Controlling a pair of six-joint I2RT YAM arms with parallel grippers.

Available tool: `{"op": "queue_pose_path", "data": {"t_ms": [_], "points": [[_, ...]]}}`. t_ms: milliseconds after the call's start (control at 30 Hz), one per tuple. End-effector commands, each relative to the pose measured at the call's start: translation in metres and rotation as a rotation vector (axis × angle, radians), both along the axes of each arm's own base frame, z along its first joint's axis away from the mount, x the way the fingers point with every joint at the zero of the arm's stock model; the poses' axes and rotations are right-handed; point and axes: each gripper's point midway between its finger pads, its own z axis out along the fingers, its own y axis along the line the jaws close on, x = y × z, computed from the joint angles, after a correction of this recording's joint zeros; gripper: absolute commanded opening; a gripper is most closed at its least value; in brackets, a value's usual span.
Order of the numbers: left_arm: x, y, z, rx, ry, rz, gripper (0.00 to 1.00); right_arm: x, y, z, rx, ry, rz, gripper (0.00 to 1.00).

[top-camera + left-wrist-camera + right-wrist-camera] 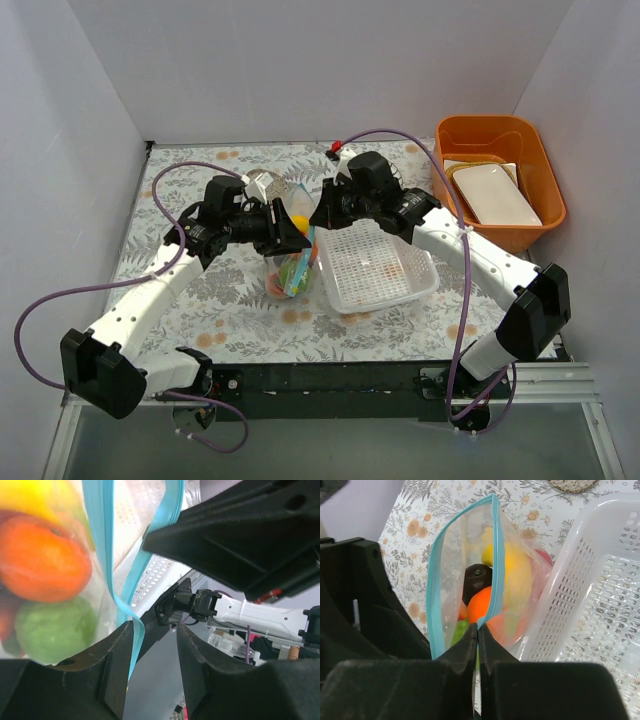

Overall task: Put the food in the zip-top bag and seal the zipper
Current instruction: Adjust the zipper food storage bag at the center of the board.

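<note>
The clear zip-top bag (291, 262) lies between the arms, left of the white basket, with the food inside. Through the plastic I see an orange (42, 557), a green ball (55, 630), a yellow fruit (512, 572) and a dark brown ball (476, 579). The blue-green zipper (434, 595) gapes, its two strips spread apart and meeting only at the far end. My right gripper (478, 632) is shut on the right-hand strip. My left gripper (155, 647) is open, and the zipper strip (102, 545) rests loosely against its left finger (112, 670).
The white perforated basket (376, 266) stands right against the bag. An orange bin (497, 178) holding white trays sits at the back right. A speckled round object (570, 484) lies on the floral cloth beyond the bag. The two wrists are close together over the bag.
</note>
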Motion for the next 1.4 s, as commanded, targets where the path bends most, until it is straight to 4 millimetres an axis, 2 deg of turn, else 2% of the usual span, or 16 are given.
{"op": "queue_pose_path", "data": {"t_ms": [0, 67, 167, 333, 400, 433, 467, 533, 600, 733, 833, 900, 1033, 1133, 1167, 1367], "points": [[-0.008, 0.016, 0.028, 0.012, -0.13, 0.059, 0.41, 0.009, -0.012, 0.007, 0.004, -0.018, -0.059, 0.05], [-0.008, 0.029, 0.034, 0.037, -0.178, 0.128, 0.46, 0.009, -0.013, 0.005, 0.003, -0.011, -0.064, 0.05], [-0.009, 0.043, 0.035, 0.08, -0.201, 0.197, 0.47, 0.009, -0.016, 0.004, 0.004, -0.004, -0.07, 0.06], [-0.015, 0.061, 0.026, 0.133, -0.189, 0.275, 0.5, 0.006, -0.017, 0.004, 0.026, 0.012, -0.063, 0.07], [-0.022, 0.062, 0.013, 0.117, -0.144, 0.293, 0.51, 0.003, -0.017, 0.006, 0.037, 0.018, -0.061, 0.07], [-0.025, 0.061, 0.008, 0.104, -0.123, 0.293, 0.52, 0.001, -0.019, 0.002, 0.032, 0.027, -0.063, 0.07], [-0.031, 0.06, -0.012, 0.095, -0.053, 0.298, 0.52, -0.001, -0.02, 0.004, 0.037, 0.029, -0.066, 0.08], [-0.04, 0.052, -0.011, 0.02, -0.041, 0.269, 0.52, -0.005, -0.023, -0.004, 0.032, 0.046, -0.067, 0.11], [-0.043, 0.048, -0.024, -0.027, 0.007, 0.284, 0.52, -0.008, -0.027, -0.002, 0.04, 0.043, -0.073, 0.12], [-0.044, 0.047, -0.031, -0.062, 0.028, 0.305, 0.53, -0.01, -0.037, -0.011, 0.024, 0.053, -0.105, 0.12], [-0.043, 0.044, -0.033, -0.068, 0.035, 0.291, 0.53, -0.007, -0.054, -0.022, -0.03, 0.069, -0.178, 0.12], [-0.04, 0.04, -0.033, -0.074, 0.036, 0.277, 0.53, -0.006, -0.07, -0.037, -0.084, 0.098, -0.238, 0.12], [-0.037, 0.034, -0.035, -0.081, 0.045, 0.25, 0.53, -0.007, -0.088, -0.059, -0.104, 0.147, -0.283, 0.13], [-0.035, 0.028, -0.035, -0.092, 0.049, 0.223, 0.53, -0.013, -0.083, -0.054, -0.044, 0.134, -0.241, 0.19], [-0.033, 0.025, -0.036, -0.093, 0.046, 0.218, 0.53, -0.012, -0.079, -0.044, -0.005, 0.107, -0.222, 0.23], [-0.021, 0.018, -0.03, -0.095, 0.023, 0.224, 0.53, -0.019, -0.058, -0.025, 0.092, 0.103, -0.114, 0.25]]}}
